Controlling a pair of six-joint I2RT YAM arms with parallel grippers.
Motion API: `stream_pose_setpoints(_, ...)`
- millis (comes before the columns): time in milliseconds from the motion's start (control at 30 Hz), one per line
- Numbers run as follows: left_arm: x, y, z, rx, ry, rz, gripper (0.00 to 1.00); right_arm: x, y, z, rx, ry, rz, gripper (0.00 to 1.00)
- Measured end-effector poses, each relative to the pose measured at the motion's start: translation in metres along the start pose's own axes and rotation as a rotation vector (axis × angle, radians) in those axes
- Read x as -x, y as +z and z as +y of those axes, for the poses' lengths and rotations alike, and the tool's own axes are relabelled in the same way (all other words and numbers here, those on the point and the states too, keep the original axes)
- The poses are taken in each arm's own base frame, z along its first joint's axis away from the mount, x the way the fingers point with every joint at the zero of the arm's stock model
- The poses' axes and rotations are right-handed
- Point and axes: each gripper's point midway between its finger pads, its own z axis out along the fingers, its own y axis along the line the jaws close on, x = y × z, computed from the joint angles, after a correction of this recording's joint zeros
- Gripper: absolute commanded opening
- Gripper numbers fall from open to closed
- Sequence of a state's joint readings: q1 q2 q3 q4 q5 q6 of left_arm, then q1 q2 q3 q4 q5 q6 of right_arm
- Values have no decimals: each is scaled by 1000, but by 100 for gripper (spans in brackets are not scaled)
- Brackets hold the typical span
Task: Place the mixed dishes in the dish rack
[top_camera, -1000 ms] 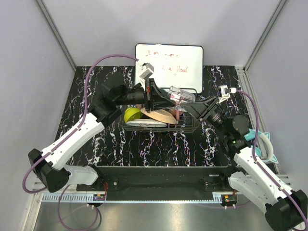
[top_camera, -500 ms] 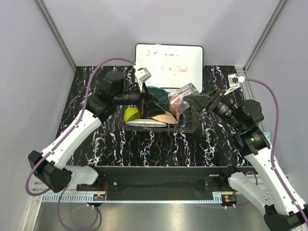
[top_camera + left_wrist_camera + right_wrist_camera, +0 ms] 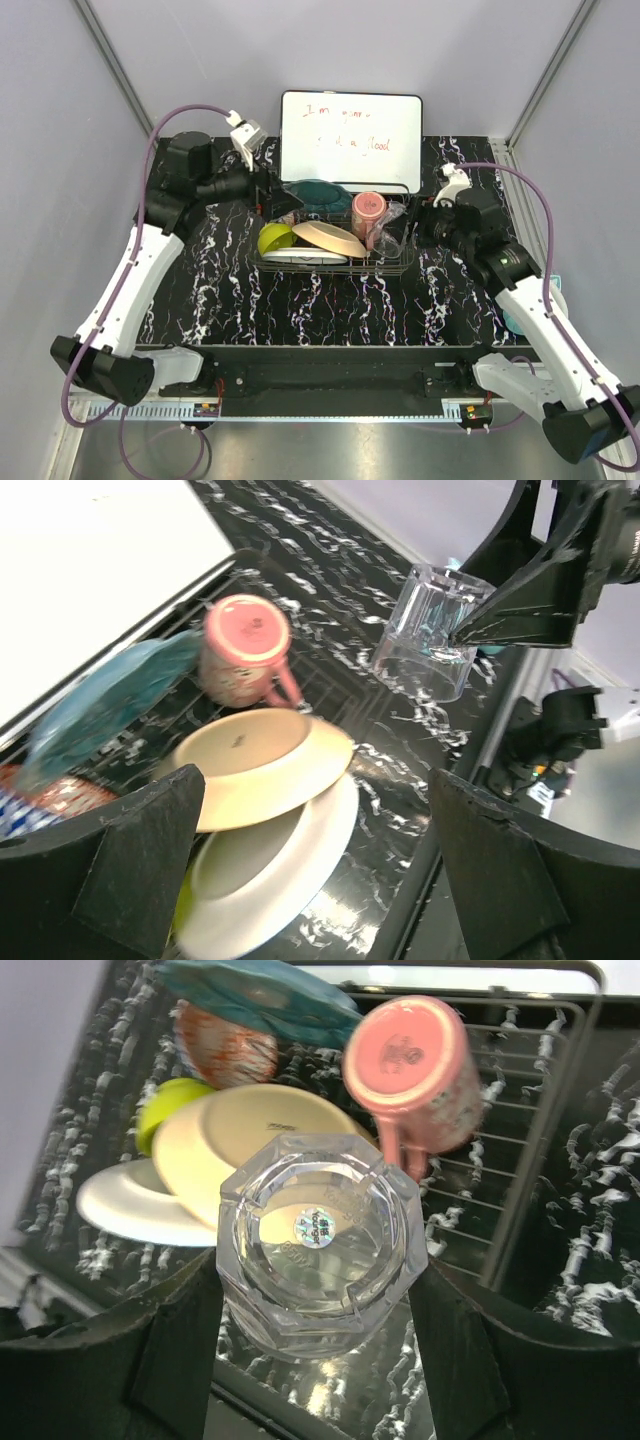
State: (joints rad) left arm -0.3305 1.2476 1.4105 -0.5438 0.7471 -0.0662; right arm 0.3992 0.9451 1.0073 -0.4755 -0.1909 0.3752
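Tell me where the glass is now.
Top view: the glass is at the right end of the rack, just right of the pink mug, gripped between the fingers of the right gripper.

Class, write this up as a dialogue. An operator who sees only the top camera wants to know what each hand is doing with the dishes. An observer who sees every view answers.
Operator: From above I can't tell. Does the right hand have the glass?
Observer: Yes. The right wrist view shows the glass gripped between both fingers, its base facing the camera.
Operator: Is the left hand carrying anything?
Observer: No. The left wrist view shows its fingers spread wide with nothing between them. The peach plate lies beyond them.
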Motion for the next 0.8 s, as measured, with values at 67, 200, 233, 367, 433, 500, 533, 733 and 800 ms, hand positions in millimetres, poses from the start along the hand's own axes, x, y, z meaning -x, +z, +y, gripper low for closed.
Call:
stream_pose_setpoints(67,3,-8,4,24,13,-13,96,-5,6,-11,-46,-22,22,0)
stream_pose_setpoints(200,3,-23,7,55,60,-34,95,-10,17,-29,-120,-77,48,0)
stream_pose_setpoints(233,2,-25,7,59,67,-35,95,-11,20,-32,-135,-90,52,0)
stream_pose_setpoints(367,-8,-29,9,70,77,-21,94,-20,35,-38,-183,-173,83,0)
stream_pose_setpoints(433,-13,-28,12,72,72,-10,94,-26,44,-40,-201,-208,105,0)
stream_pose_setpoints(500,-18,-27,14,77,63,0,93,-32,54,-44,-219,-237,126,0)
stream_pose_setpoints(533,-19,-27,15,78,60,2,93,-34,58,-46,-225,-245,135,0)
stream_pose_setpoints(733,-25,-28,17,86,55,2,93,-38,73,-59,-275,-288,153,0)
stream_pose_setpoints(800,-27,-29,16,86,52,0,92,-40,76,-61,-278,-292,156,0)
